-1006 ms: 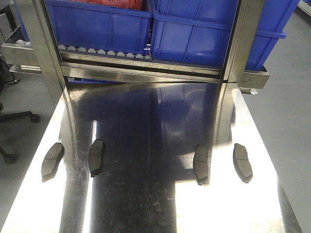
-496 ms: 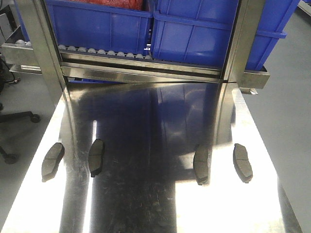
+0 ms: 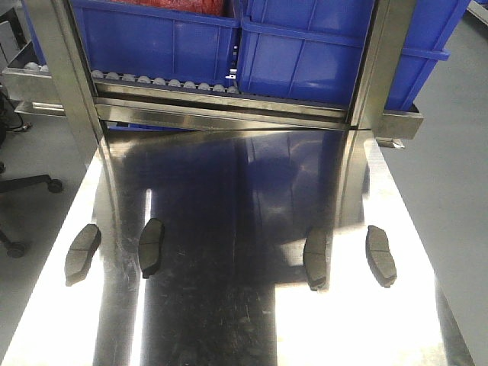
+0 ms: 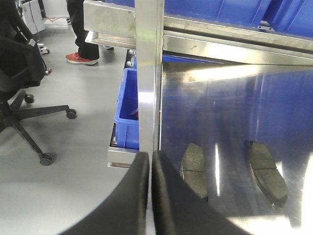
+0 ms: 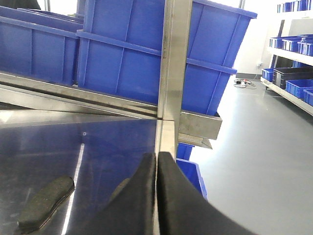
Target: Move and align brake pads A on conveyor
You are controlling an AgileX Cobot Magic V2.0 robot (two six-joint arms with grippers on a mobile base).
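Several dark grey brake pads lie on the shiny steel table [image 3: 229,198]. Two are at the left [image 3: 81,254] [image 3: 151,246] and two at the right [image 3: 316,258] [image 3: 380,255], all lying lengthwise. My left gripper [image 4: 150,159] is shut and empty, above the table's left edge, with the two left pads [image 4: 194,166] [image 4: 266,169] just to its right. My right gripper [image 5: 156,159] is shut and empty above the table's right edge. One pad [image 5: 46,203] lies to its left and another [image 5: 120,188] is partly hidden behind its finger. The conveyor is in view.
Blue bins [image 3: 305,46] stand on a steel roller rack [image 3: 221,107] along the table's far edge, with upright posts [image 3: 72,76] [image 3: 374,69]. A blue bin [image 4: 128,115] sits on a low shelf left of the table. An office chair [image 4: 19,83] and a person's legs [image 4: 80,29] are farther left.
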